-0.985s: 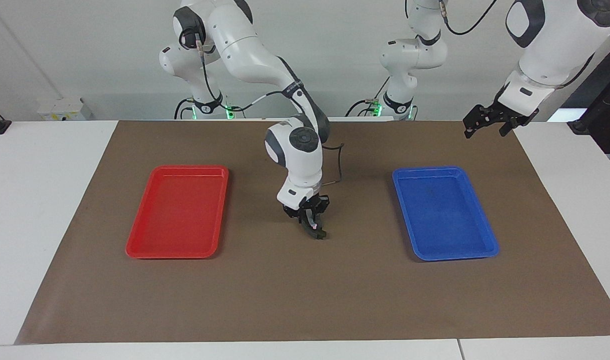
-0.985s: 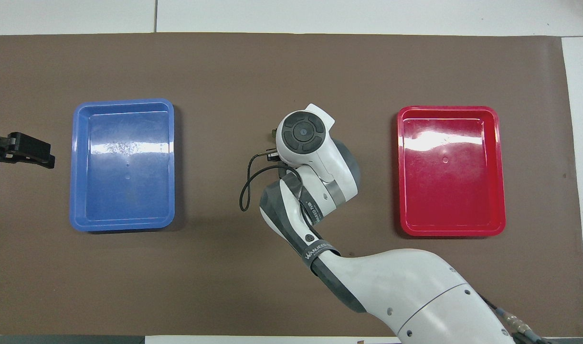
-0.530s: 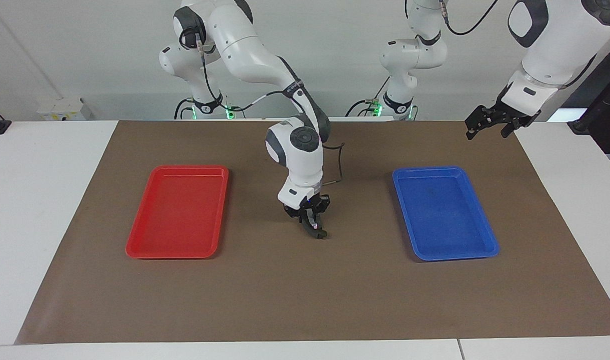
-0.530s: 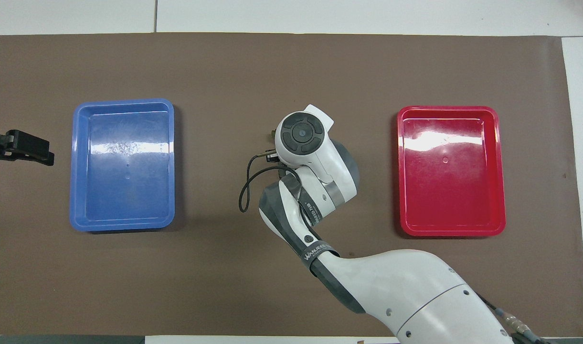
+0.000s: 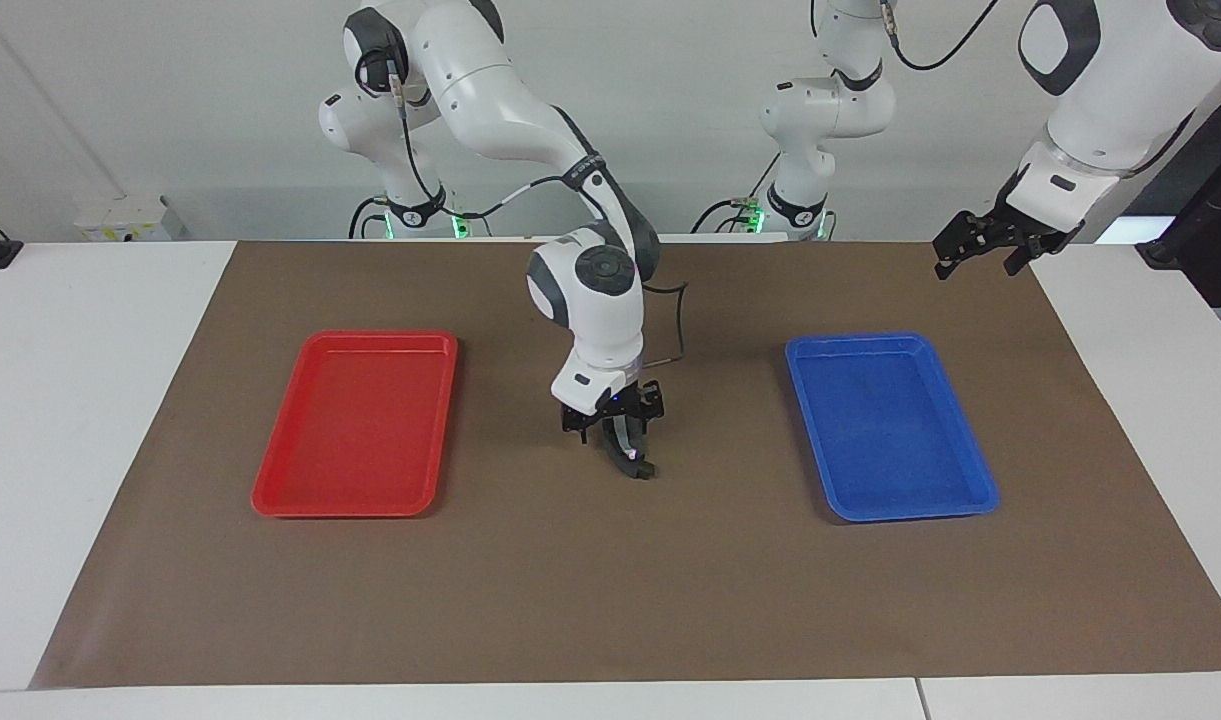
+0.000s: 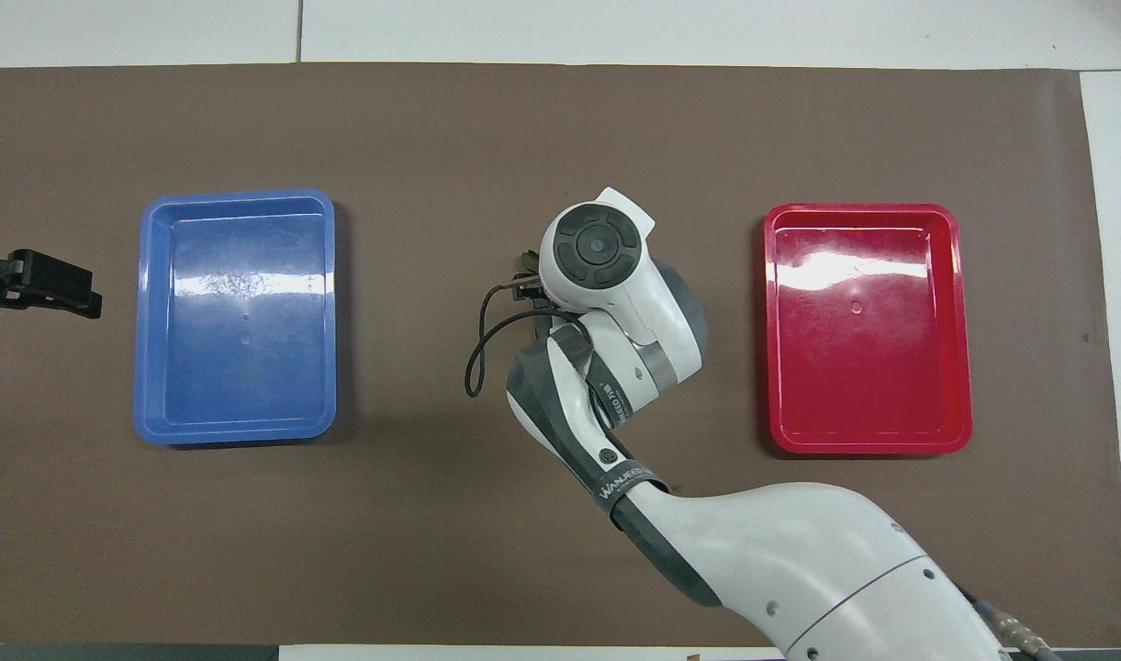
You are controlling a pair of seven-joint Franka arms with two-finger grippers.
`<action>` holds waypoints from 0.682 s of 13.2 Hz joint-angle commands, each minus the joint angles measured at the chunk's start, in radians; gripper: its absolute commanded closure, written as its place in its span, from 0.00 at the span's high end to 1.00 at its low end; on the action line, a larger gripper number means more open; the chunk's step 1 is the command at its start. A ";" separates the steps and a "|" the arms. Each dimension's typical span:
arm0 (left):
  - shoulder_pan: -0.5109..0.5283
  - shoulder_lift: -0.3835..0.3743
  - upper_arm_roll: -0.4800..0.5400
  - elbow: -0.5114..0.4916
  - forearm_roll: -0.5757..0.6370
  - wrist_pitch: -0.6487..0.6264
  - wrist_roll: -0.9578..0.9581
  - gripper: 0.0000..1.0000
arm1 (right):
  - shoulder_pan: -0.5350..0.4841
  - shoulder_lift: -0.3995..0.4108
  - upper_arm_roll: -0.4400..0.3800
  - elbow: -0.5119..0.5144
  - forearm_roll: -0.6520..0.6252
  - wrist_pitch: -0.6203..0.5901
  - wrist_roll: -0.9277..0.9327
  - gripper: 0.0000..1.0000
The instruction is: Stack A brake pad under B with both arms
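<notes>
I see the right gripper [image 5: 625,447] right over the brake pads [image 5: 637,466], but can't make out whether it grips them; left gripper [image 5: 988,245] waits open. I should lift straight up.

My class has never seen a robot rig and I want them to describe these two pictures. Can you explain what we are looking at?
These are two white robot arms at a table, each ending in a two-finger gripper. One picture is taken from across the table, facing the robots. The other looks down from above their own end, so the sides are swapped.

On the table lies a brown mat with an empty red tray and an empty blue tray. The right gripper is down at the middle of the mat, between the trays, right over a small dark piece. Whether it grips the piece cannot be made out.

The left gripper waits, raised, open and empty, over the mat's edge beside the blue tray.
</notes>
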 commanded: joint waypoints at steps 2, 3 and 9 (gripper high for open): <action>0.008 -0.029 -0.002 -0.035 -0.011 0.017 0.011 1.00 | -0.146 -0.142 -0.006 -0.024 -0.056 -0.140 0.006 1.00; 0.007 -0.029 -0.002 -0.035 -0.011 0.017 0.011 1.00 | -0.198 -0.180 -0.004 -0.030 -0.102 -0.186 0.003 1.00; 0.007 -0.029 -0.002 -0.035 -0.011 0.017 0.011 1.00 | -0.399 -0.361 -0.001 -0.131 -0.113 -0.467 -0.131 1.00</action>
